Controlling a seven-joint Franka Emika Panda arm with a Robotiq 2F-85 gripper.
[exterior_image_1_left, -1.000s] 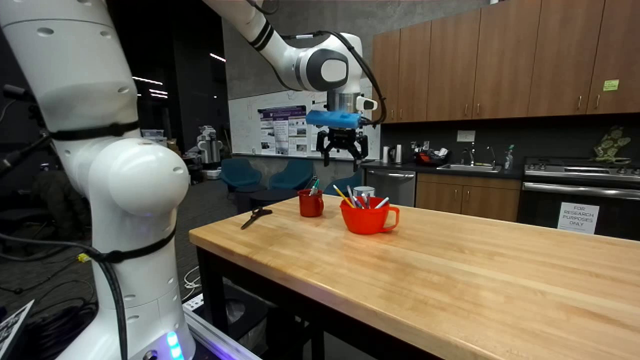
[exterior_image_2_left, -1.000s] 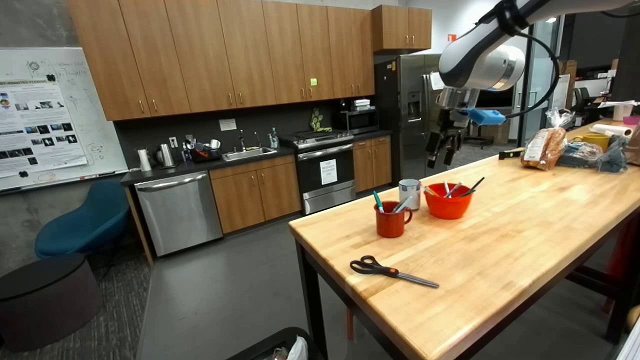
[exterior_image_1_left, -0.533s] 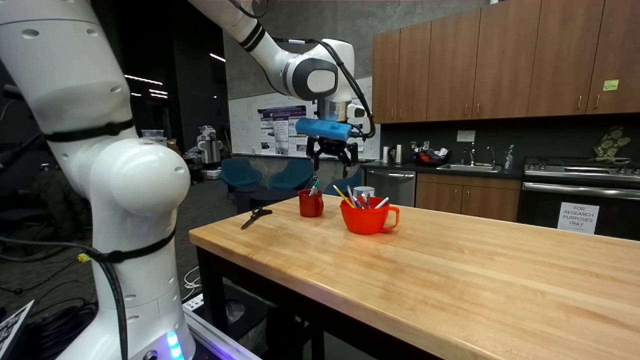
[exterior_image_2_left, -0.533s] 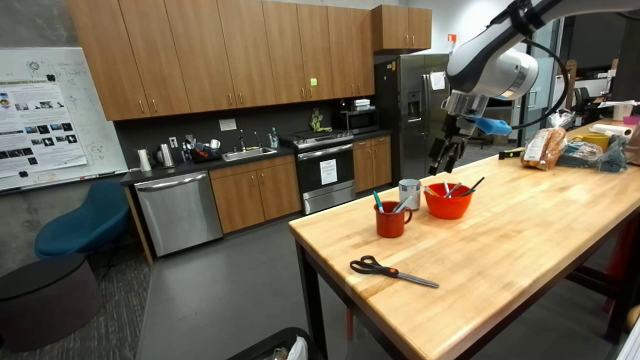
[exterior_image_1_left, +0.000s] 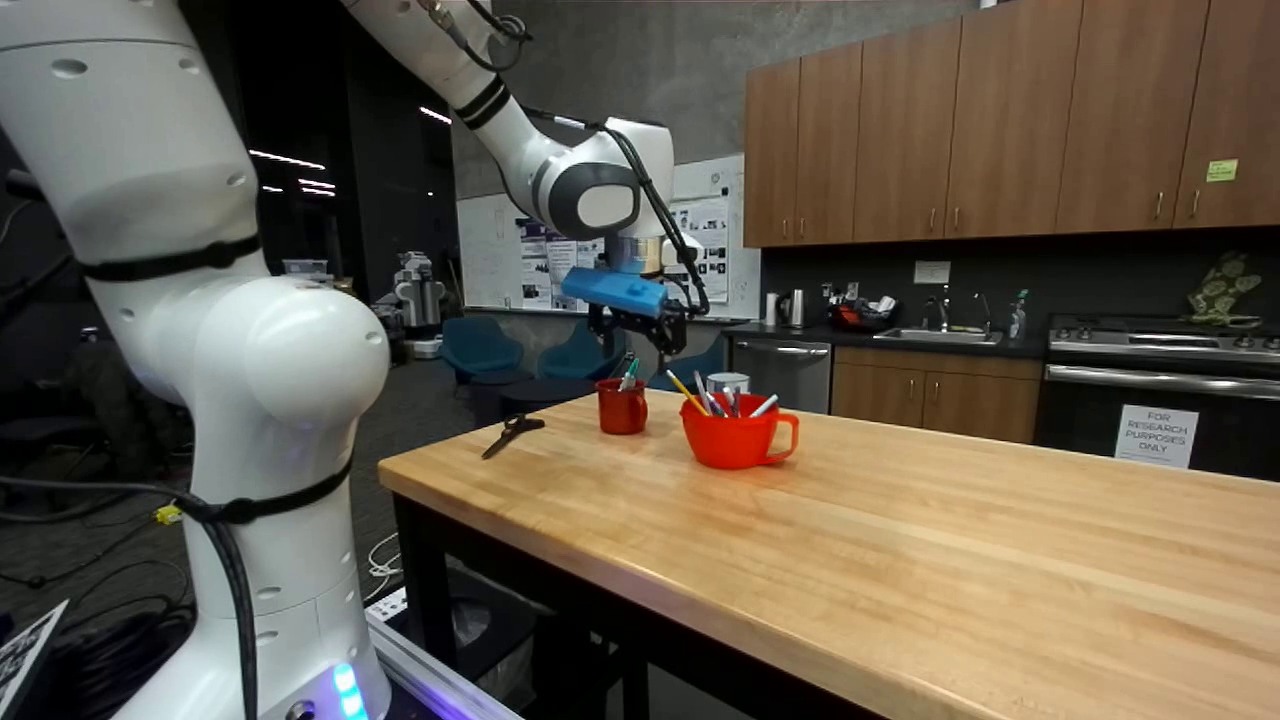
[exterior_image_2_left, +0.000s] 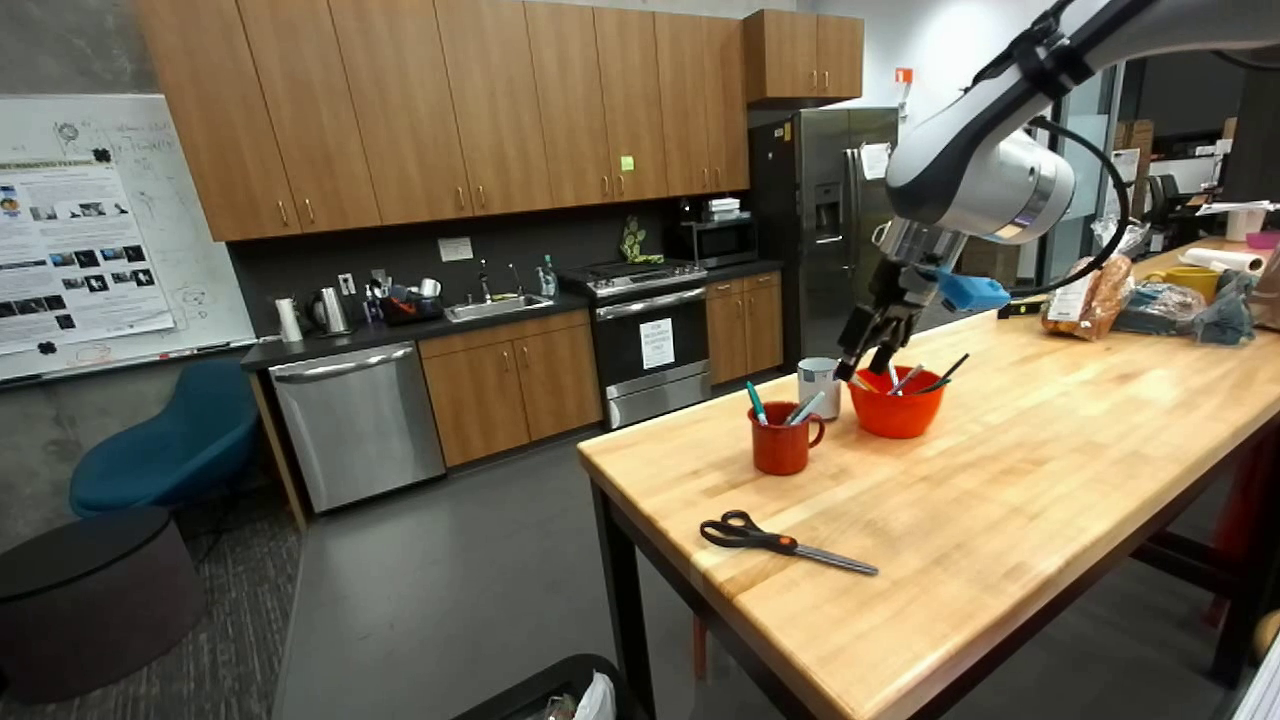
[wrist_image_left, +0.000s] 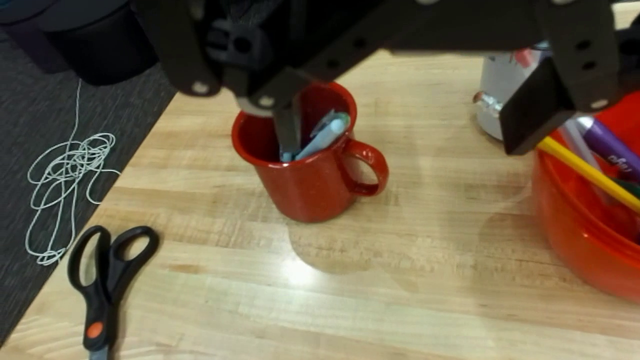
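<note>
My gripper (wrist_image_left: 407, 122) is open with nothing between its widely spaced fingers. It hangs low above the table in both exterior views (exterior_image_1_left: 637, 345) (exterior_image_2_left: 866, 362). In the wrist view one finger overlaps the mouth of the red mug (wrist_image_left: 312, 190), which holds pens. The other finger overlaps the edge of the orange-red bowl (wrist_image_left: 575, 245) with a yellow pencil (wrist_image_left: 585, 167) and pens. I cannot tell whether either finger touches anything. A pale cup (exterior_image_2_left: 819, 388) stands behind, between mug and bowl, partly hidden by a finger in the wrist view. Black scissors (exterior_image_2_left: 770, 540) lie near the table's end.
The wooden table (exterior_image_2_left: 1010, 470) ends near the scissors. A bagged loaf of bread (exterior_image_2_left: 1085, 300), dark plastic bags (exterior_image_2_left: 1225, 315) and a yellow container (exterior_image_2_left: 1195, 280) stand at its far end. A bin (exterior_image_2_left: 560, 690) stands on the floor beside it.
My gripper has come down and, in the view with the arm's base, shifted left, tilting somewhat. It now hangs close above the cups. The mug, bowl, pale cup and scissors have not moved.
</note>
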